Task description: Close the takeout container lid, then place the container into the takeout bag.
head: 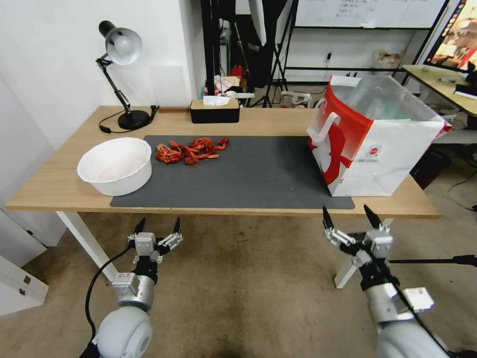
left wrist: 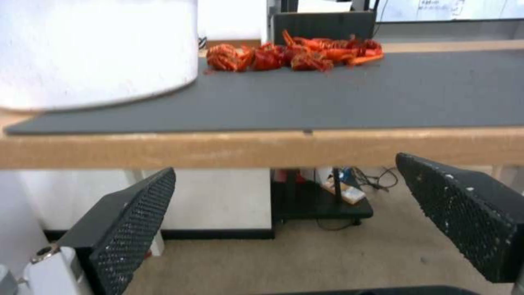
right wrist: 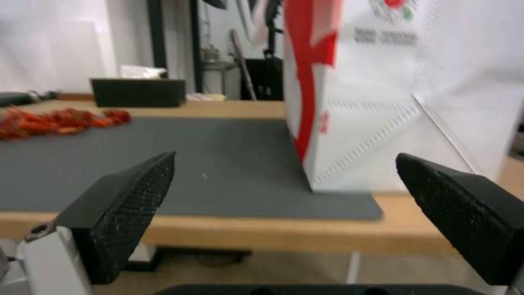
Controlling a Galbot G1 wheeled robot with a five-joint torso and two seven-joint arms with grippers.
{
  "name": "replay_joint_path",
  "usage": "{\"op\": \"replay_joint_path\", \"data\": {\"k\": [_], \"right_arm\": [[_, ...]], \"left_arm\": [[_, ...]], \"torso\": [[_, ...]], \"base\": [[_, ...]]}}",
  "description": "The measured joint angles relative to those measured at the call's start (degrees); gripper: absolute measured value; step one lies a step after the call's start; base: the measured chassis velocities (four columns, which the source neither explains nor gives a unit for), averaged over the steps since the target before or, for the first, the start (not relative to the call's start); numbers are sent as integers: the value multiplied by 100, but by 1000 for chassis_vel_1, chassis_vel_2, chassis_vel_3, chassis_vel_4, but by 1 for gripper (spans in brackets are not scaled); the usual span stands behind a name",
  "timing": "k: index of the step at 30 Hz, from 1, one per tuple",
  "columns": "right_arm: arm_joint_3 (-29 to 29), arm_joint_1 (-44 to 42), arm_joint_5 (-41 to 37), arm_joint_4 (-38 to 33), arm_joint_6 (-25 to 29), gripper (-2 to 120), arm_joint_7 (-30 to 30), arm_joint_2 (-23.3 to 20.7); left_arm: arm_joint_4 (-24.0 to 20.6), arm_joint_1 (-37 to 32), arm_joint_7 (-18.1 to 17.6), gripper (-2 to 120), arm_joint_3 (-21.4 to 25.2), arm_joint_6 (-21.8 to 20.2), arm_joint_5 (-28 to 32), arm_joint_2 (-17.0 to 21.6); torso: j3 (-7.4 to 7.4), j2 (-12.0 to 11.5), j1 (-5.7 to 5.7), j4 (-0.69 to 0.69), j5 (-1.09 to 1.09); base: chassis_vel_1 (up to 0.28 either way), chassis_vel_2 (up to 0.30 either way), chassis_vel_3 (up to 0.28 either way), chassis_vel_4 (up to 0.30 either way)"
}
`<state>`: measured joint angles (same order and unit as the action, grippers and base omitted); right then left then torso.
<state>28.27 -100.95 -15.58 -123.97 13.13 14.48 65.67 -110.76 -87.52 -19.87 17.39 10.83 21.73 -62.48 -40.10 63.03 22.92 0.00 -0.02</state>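
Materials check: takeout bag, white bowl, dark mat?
Takeout bag: looks like coated paper, red-and-white print with sharp folds and flat white handles; a clear, crinkly plastic liner shows at the top. White bowl: matte white, possibly foam or paper pulp; cannot tell which. Mat: dark grey, thin, flat and non-reflective, perhaps rubber or felt.

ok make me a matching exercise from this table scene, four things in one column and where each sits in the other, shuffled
Things:
1. round white bowl
2. red-and-white paper takeout bag
3. black desk lamp
4. pile of red crayfish

Places:
A. back left of the wooden table, off the mat
B. right end of the dark grey mat
C. on the mat, between bowl and bag, towards its far edge
D. left edge of the mat, partly over bare table

Pairs: 1-D, 2-B, 3-A, 4-C

Both the left gripper and right gripper hang open in front of the table's near edge.
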Motion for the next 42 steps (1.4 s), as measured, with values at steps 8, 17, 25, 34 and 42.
{"op": "replay_joint_path", "data": {"k": [8, 17, 25, 34, 42], "right_arm": [[-140, 11, 9, 338, 184, 100, 113, 253], [-200, 68, 21, 503, 280, 100, 42, 325], [-200, 76, 7, 503, 279, 100, 37, 317], [-199, 80, -3, 499, 272, 100, 33, 311], [-196, 83, -9, 494, 262, 100, 32, 308]], "left_arm": [[64, -81, -14, 100, -13, 148, -46, -23], [90, -143, 7, 100, -13, 172, -66, -50], [90, -144, 13, 100, -13, 172, -65, -51], [90, -142, 17, 100, -12, 172, -66, -49], [90, -141, 20, 100, -13, 171, -65, -47]], "torso": [[0, 0, 0, 0, 2], [0, 0, 0, 0, 2], [0, 0, 0, 0, 1], [0, 0, 0, 0, 2], [0, 0, 0, 0, 2]], "base": [[0, 0, 0, 0], [0, 0, 0, 0], [0, 0, 0, 0], [0, 0, 0, 0], [0, 0, 0, 0]]}}
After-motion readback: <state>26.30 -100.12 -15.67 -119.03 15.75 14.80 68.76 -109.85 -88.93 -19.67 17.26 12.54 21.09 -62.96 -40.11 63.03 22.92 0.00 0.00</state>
